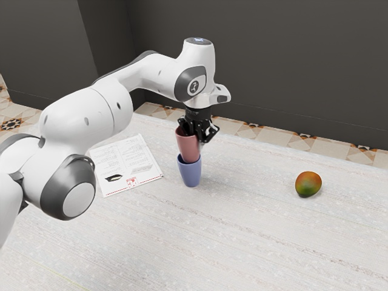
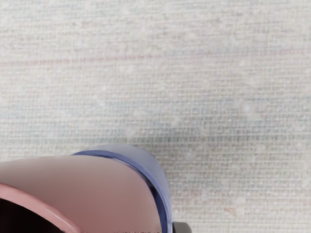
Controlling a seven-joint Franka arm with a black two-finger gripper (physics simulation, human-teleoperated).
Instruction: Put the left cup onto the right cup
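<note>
Two cups: one pink cup (image 1: 187,144) and one blue cup (image 1: 190,173), the same two also seen from the wrist view, so the cup count is 2 and no more. One mango (image 1: 308,183), one printed paper sheet (image 1: 124,163), one table (image 1: 254,242). One robot arm (image 1: 91,121) with one gripper (image 1: 199,134), giving seven things in all across six kinds, cups being the only kind with more than one.
</note>
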